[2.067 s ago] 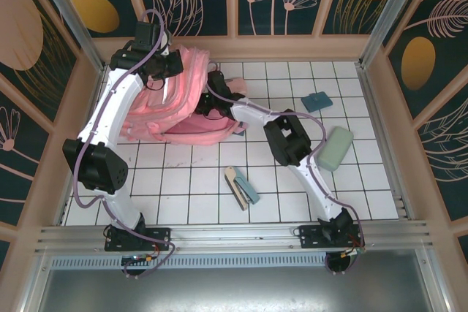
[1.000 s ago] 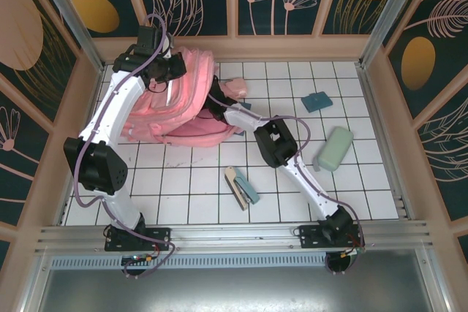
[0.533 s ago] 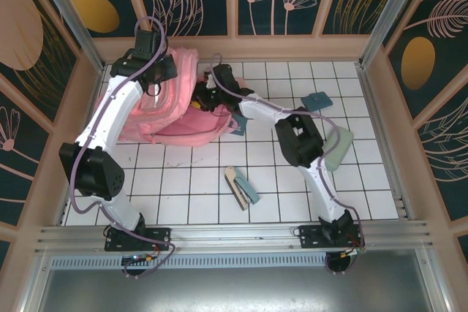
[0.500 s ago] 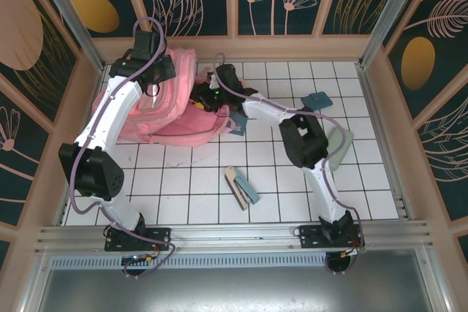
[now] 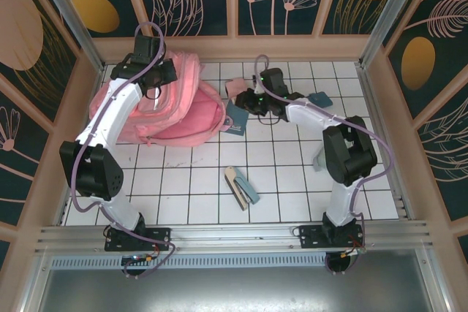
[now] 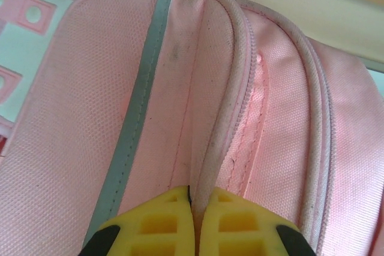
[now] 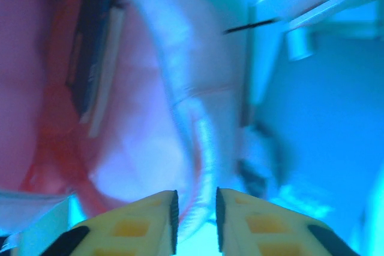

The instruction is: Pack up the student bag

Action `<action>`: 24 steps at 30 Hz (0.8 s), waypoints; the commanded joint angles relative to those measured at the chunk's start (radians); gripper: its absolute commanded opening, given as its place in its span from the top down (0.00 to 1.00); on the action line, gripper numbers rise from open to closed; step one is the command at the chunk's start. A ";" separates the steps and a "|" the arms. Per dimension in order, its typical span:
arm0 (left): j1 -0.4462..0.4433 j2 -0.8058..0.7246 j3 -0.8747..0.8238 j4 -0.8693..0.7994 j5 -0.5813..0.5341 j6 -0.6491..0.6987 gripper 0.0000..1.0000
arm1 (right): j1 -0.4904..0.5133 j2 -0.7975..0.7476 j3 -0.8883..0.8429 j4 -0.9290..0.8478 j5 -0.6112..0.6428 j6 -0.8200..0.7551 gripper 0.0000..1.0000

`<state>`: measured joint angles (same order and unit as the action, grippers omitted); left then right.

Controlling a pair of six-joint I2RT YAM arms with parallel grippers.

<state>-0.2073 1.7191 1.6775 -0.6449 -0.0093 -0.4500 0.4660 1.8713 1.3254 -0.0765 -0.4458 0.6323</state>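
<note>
Left gripper [image 6: 195, 223]: yellow fingers pressed together, pinching a raised piped seam of the student bag [image 6: 90, 118]. A grey reflective strip runs alongside the seam.

Right gripper [image 7: 195, 214]: jaws nearly together with a narrow slit between them. Blur and a blue cast hide whether anything sits in the slit.

Top view: the left gripper [image 5: 162, 74] is on the far edge of the student bag [image 5: 194, 115], which lies at the table's far left corner. The right gripper [image 5: 248, 101] hangs just right of the bag, over a dark notebook [image 5: 235, 116] lying at the bag's right edge. A teal pouch [image 5: 318, 99] lies further right. A pale green case [image 5: 325, 153] is partly behind the right arm, and a flat tool [image 5: 241, 186] lies near the table's middle.

Risks, as judged:
- The seam pinch is thin, so a pull could slip it free and let the mouth sag shut.
- The notebook lies flat on the tiles, so near-closed jaws may skate over it or push it under the bag.

Views: the left wrist view settles the pinch, which the top view leaves vague. The top view gives the layout. The right wrist view has a dark flat thing [image 7: 90, 52] against pink fabric; whether it lies inside the bag cannot be told.
</note>
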 commanded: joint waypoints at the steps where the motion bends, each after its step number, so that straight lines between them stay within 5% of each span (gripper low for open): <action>1: 0.016 -0.032 -0.022 0.071 0.055 -0.003 1.00 | -0.040 0.032 0.004 -0.032 0.030 -0.104 0.78; 17: -0.010 -0.066 -0.124 0.154 0.216 -0.056 1.00 | -0.042 0.401 0.345 -0.158 0.059 -0.114 0.82; 24: -0.064 -0.040 -0.114 0.170 0.210 -0.068 1.00 | -0.100 0.379 0.230 -0.140 0.142 -0.047 0.85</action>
<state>-0.2390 1.6985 1.5501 -0.5568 0.1493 -0.4843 0.4000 2.2650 1.6230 -0.1635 -0.4011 0.5499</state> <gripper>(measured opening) 0.067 0.152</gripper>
